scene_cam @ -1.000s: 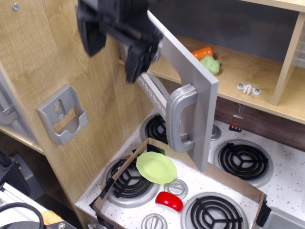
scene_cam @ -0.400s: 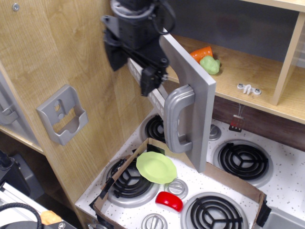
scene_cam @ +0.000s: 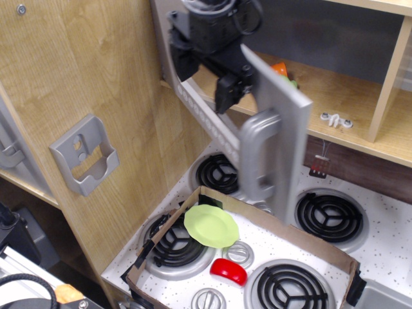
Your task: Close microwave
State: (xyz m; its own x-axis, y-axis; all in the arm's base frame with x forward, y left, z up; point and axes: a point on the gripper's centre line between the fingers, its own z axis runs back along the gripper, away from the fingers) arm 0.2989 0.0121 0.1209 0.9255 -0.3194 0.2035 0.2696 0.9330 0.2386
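The microwave is a wooden box with its grey door [scene_cam: 286,109] standing partly open, edge-on to the camera. The chunky grey D-handle [scene_cam: 256,158] faces left and a row of buttons [scene_cam: 207,116] runs along the door's lower strip. My black gripper [scene_cam: 206,74] is at the top of the door, against its outer face just left of the door's free edge. Its fingers [scene_cam: 228,90] are spread and hold nothing. An orange toy [scene_cam: 279,67] peeks out from inside, behind the door.
A grey wall bracket [scene_cam: 84,154] sits on the wooden panel at left. Below is a stove top [scene_cam: 386,257] with burners and a cardboard tray [scene_cam: 309,238] holding a green plate [scene_cam: 211,225] and a red piece [scene_cam: 229,271]. A white hook [scene_cam: 337,120] lies on the shelf.
My gripper has moved right along with the door. The door has swung right, toward the microwave opening, and hides more of the toys inside.
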